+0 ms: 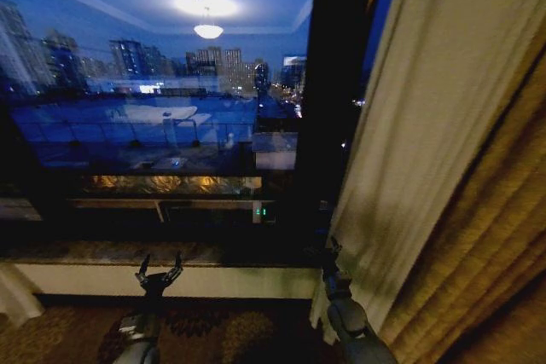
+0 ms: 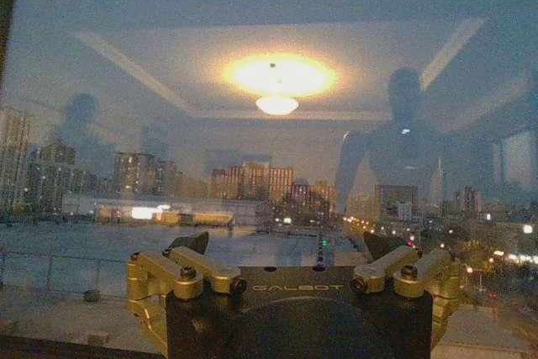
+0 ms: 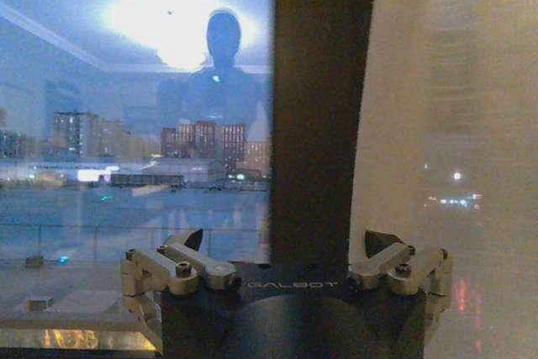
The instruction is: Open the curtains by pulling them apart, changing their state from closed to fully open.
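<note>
sheer curtain point(image 1: 426, 117) hangs tall on the right, pulled back beside the golden drape point(image 1: 486, 253), top to floor. right gripper point(image 1: 331, 255) is nearer, just left of its edge, jaws apart. left gripper point(image 1: 159, 272) waits near the window sill point(image 1: 85, 253), jaws apart too.

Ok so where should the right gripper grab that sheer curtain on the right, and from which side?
Best guess: the sheer curtain's free inner edge, low down near the right gripper. Come from the window side, open fingers straddling the edge. The panel hangs in bunched vertical pleats, so pinching across that edge should catch fabric; the golden-brown drape blocks the other side.
</note>
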You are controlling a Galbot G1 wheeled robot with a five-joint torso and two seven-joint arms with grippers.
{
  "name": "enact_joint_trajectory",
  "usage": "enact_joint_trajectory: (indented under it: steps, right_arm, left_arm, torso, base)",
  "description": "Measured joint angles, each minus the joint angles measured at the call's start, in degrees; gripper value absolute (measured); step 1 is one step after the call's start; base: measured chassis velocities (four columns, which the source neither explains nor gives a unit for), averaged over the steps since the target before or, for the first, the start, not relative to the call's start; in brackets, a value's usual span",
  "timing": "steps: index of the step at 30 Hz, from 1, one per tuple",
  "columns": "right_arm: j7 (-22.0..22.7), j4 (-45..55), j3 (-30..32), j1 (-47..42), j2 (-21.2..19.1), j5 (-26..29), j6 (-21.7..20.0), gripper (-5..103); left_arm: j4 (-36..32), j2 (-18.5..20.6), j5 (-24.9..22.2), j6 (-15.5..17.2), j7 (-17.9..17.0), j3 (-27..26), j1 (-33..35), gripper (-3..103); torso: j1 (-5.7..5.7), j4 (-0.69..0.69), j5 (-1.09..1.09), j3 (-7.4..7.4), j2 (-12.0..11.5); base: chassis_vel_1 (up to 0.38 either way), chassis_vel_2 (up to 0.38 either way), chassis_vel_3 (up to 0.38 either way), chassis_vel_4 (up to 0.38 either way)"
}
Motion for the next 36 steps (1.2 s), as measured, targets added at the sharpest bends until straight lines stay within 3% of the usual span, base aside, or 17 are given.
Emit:
enact_joint_trajectory:
  steps: [36]
  right_arm:
    - [-0.01, -0.01, 0.00, 0.01, 0.01, 0.00, 0.01, 100]
  left_arm:
    - [0.00, 0.00, 0.00, 0.00, 0.00, 0.00, 0.00, 100]
  torso:
    - [0.00, -0.01, 0.00, 0.00, 0.00]
  base:
    - [0.354, 0.357, -0.357, -0.350]
